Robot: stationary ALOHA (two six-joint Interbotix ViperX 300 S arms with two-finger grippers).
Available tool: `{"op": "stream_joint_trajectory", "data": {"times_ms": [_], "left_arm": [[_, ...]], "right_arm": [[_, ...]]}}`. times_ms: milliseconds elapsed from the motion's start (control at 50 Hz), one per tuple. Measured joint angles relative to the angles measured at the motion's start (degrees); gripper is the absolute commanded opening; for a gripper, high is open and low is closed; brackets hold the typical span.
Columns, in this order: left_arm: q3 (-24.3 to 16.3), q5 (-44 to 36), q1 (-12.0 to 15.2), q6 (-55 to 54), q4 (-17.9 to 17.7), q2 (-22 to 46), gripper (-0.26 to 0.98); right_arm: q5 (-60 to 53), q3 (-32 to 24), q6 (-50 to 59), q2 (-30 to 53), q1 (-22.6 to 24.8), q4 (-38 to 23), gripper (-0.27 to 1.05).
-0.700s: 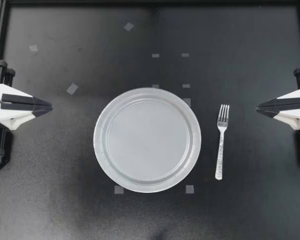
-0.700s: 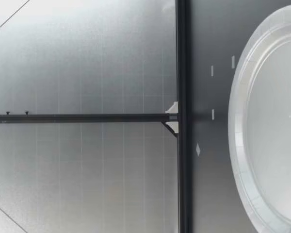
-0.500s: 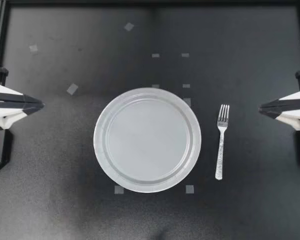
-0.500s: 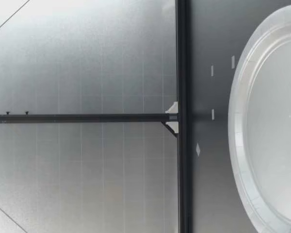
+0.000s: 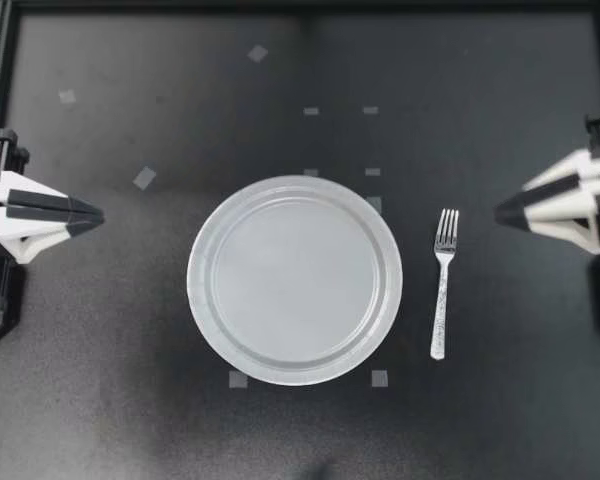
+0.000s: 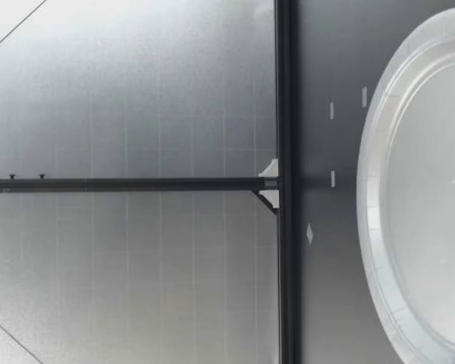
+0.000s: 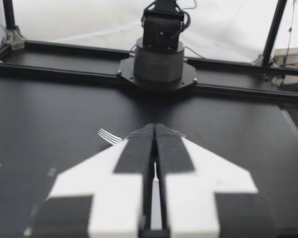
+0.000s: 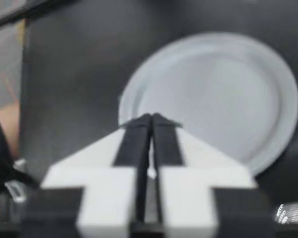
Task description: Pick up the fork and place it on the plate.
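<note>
A silver fork (image 5: 442,283) lies on the black table just right of the round grey plate (image 5: 195,280), tines pointing to the far side. My left gripper (image 5: 100,213) hovers at the left edge, shut and empty, well away from the plate. My right gripper (image 5: 498,213) is at the right edge, slightly open and empty, its tips a short way right of the fork's tines. The left wrist view shows the shut fingers (image 7: 136,153) with the fork tines (image 7: 108,135) beyond them. In the right wrist view the plate (image 8: 213,84) lies ahead of the slightly open gripper (image 8: 150,116).
Small tape marks (image 5: 144,177) dot the table around the plate. A black frame (image 5: 0,60) borders the table. The low view shows part of the plate and a back rail (image 6: 284,91). My right arm's base (image 7: 159,49) stands across from the left gripper.
My right gripper has come inward toward the fork and turned slightly. My left gripper drew back to the edge, then came inward again. Fork and plate have not moved.
</note>
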Motion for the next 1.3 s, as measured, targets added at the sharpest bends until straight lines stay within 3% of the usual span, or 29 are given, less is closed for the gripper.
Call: {"op": "stream_joint_trajectory", "data": {"times_ms": [60, 120, 260, 380, 480, 680, 900, 1300], "left_arm": [[0.0, 0.0, 0.0, 0.0, 0.0, 0.0, 0.09], [0.0, 0.09, 0.0, 0.09, 0.0, 0.09, 0.13], [0.0, 0.0, 0.09, 0.44, 0.0, 0.0, 0.25], [0.0, -0.09, 0.0, 1.41, 0.0, 0.09, 0.28], [0.0, -0.18, 0.09, 4.13, 0.0, 0.09, 0.28], [0.0, -0.18, 0.09, 10.46, 0.0, 0.0, 0.28], [1.58, -0.18, 1.49, 10.72, 0.0, 0.0, 0.28], [4.92, -0.18, 1.76, 12.22, 0.0, -0.26, 0.28]], "right_arm": [[2.99, -0.53, 5.8, 1.23, -1.85, 0.26, 0.61], [5.54, -0.53, 13.27, 2.2, -4.04, 0.44, 0.72], [6.94, 1.85, 30.15, 2.55, -7.65, 0.53, 0.65], [6.86, 5.89, 37.88, 3.6, -7.91, 1.05, 0.62], [6.5, 8.79, 39.29, 5.19, -7.73, 3.6, 0.62], [6.42, 8.7, 39.11, 15.21, -3.78, 8.53, 0.62], [5.8, 4.48, 37.97, 27.95, -2.64, 8.26, 0.62], [0.26, 1.41, 40.34, 39.99, -2.46, 8.09, 0.62]]}}
